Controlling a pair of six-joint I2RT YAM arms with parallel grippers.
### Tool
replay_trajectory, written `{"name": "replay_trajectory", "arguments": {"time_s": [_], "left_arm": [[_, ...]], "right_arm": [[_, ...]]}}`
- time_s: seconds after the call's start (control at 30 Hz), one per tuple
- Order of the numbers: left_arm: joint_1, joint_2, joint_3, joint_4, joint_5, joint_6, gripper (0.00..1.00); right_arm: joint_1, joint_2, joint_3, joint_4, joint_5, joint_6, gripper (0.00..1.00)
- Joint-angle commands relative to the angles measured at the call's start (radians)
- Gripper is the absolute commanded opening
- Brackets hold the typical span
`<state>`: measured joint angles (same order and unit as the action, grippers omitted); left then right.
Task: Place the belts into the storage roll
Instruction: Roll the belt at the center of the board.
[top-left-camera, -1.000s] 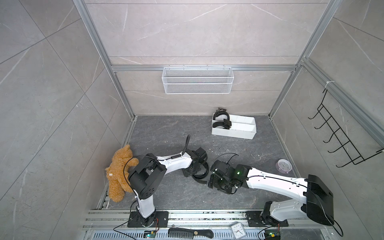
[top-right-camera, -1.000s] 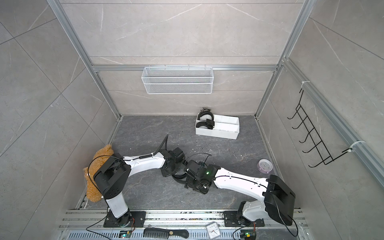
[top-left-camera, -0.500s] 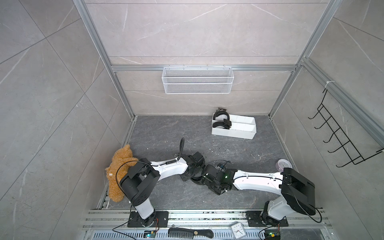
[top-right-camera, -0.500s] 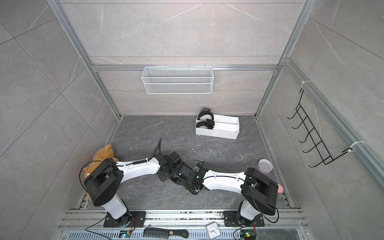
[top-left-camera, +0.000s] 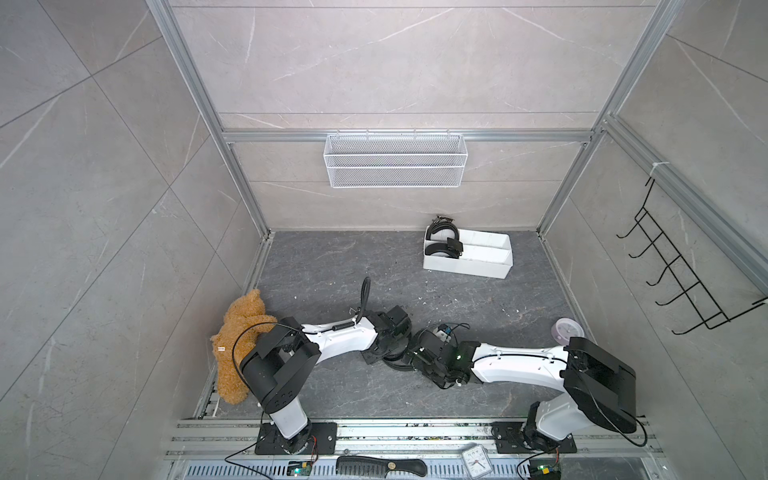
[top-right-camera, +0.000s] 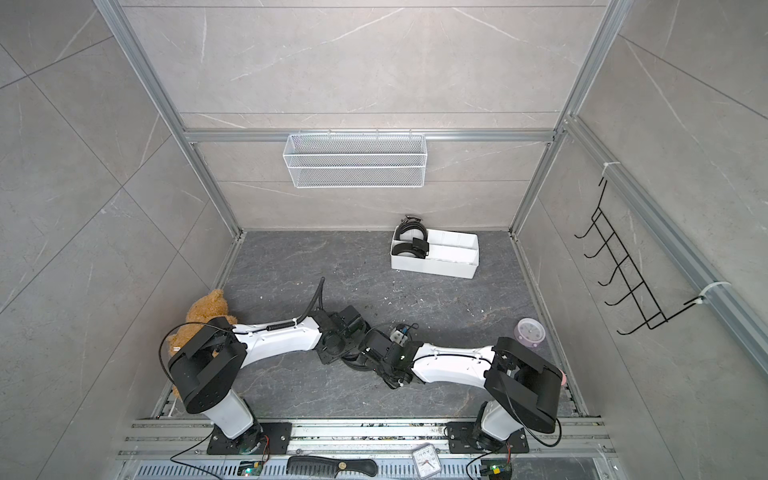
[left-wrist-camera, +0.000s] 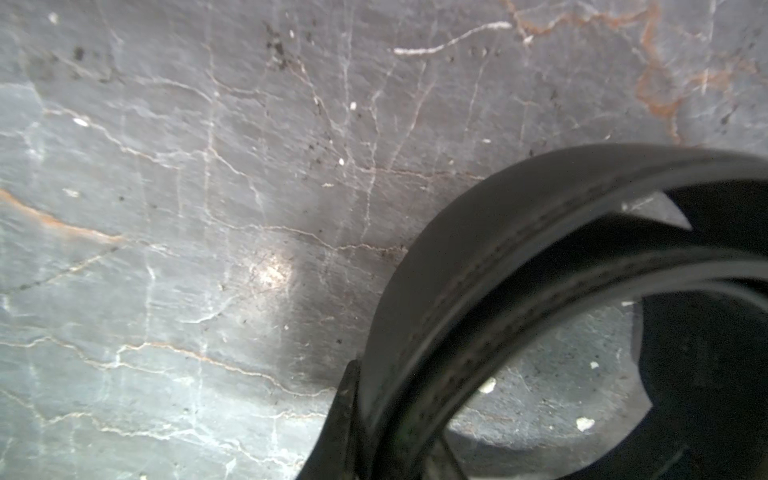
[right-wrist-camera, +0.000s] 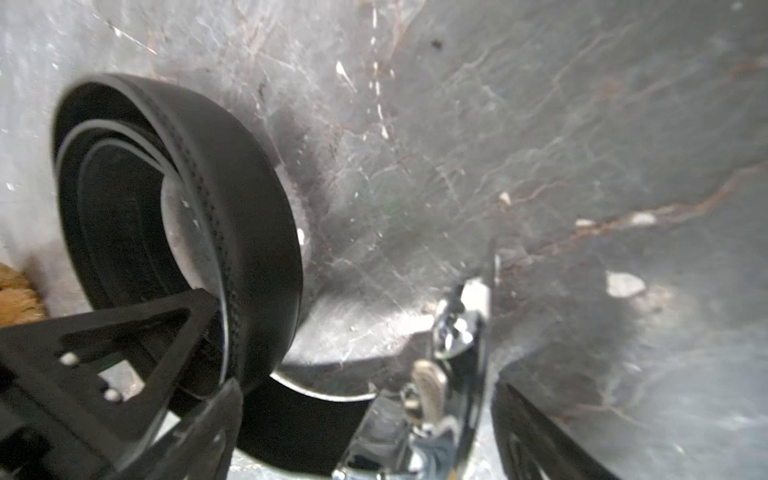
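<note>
Loose belt (right-wrist-camera: 257, 232) coiled on edge on floor (top-left-camera: 478, 324), 6 o'clock from centre. left gripper (top-left-camera: 397, 353) pinches coil wall. right gripper (right-wrist-camera: 368, 399) spread wide, holding nothing, buckle (right-wrist-camera: 451, 349) between its fingers. Two belts (top-left-camera: 441, 248) in storage roll (top-left-camera: 469, 270), 1 o'clock, in its 9 o'clock-end compartments.

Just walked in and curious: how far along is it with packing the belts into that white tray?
Done: two belts sit coiled in the white tray. In hand: the left hand pinches the third belt, coiled on the floor; the right hand is open beside it. Left: carry it to the tray.
</note>
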<state>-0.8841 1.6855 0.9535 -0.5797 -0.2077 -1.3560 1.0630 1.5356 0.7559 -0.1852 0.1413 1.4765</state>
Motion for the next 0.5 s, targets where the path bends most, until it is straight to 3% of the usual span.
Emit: {"name": "replay_trajectory", "arguments": {"time_s": [0.0,0.23,0.33,0.47], "left_arm": [[-0.024,0.047,-0.035,0.002,0.102,-0.014,0.00],[-0.024,0.065,-0.023,0.003,0.108,-0.009,0.00],[-0.031,0.055,-0.010,-0.004,0.085,0.011,0.00],[-0.060,0.031,-0.007,0.000,0.063,0.025,0.00]], "right_arm": [[-0.006,-0.030,-0.038,0.095,0.008,-0.015,0.96],[-0.013,-0.092,-0.052,0.020,0.020,-0.012,0.99],[-0.035,-0.032,0.004,-0.064,-0.026,0.000,1.00],[-0.062,0.044,0.016,-0.034,-0.074,0.027,0.99]]}}
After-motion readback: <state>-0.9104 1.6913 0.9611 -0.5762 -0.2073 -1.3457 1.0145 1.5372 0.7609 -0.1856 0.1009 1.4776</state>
